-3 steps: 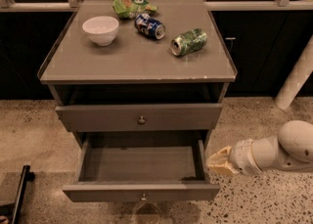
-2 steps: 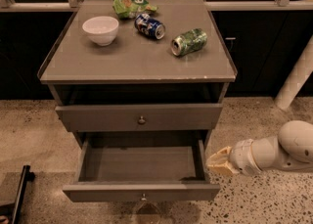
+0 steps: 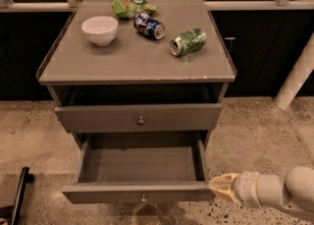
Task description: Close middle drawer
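Observation:
The middle drawer (image 3: 140, 165) is pulled far out of the grey cabinet, showing its empty grey inside. Its low front panel (image 3: 98, 193) carries a small round knob (image 3: 143, 198). My gripper (image 3: 217, 186), cream-tipped on a pale arm coming in from the lower right, sits at the right end of that front panel, at or just off its corner. Its fingers come together in a point and hold nothing.
Above, another grey drawer (image 3: 98, 117) is closed. The cabinet top (image 3: 132, 62) holds a white bowl (image 3: 100, 29), a green chip bag (image 3: 130, 3), a blue can (image 3: 149, 25) and a green can (image 3: 188, 42). A white post (image 3: 296, 79) stands right; a black bar (image 3: 17, 194) lies on the floor left.
My gripper and arm have moved down the picture, from beside the drawer's right wall to its front right corner. The drawer has not moved.

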You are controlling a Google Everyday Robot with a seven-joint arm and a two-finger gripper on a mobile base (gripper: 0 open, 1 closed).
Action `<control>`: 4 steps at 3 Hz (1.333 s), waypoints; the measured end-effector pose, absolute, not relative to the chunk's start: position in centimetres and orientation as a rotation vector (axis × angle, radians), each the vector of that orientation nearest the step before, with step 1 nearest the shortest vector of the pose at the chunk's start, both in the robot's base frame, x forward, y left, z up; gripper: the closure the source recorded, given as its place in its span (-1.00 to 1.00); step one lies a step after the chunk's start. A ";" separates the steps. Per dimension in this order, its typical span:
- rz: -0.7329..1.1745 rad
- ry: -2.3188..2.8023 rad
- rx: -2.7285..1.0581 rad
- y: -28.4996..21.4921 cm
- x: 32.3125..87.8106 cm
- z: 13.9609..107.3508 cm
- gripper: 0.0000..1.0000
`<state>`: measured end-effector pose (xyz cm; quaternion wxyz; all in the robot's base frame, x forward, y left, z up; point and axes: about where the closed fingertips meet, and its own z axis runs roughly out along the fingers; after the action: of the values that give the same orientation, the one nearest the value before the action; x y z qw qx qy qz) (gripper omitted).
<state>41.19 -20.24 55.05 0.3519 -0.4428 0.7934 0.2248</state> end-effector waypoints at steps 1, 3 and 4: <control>0.602 2.078 -0.971 -22.6 40.4 48.4 1.00; 0.774 2.116 -0.785 -23.9 42.2 35.6 1.00; 0.785 2.096 -0.803 -23.5 44.0 34.9 1.00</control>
<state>43.98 -23.48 34.89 0.3726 -0.3133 0.8180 0.3065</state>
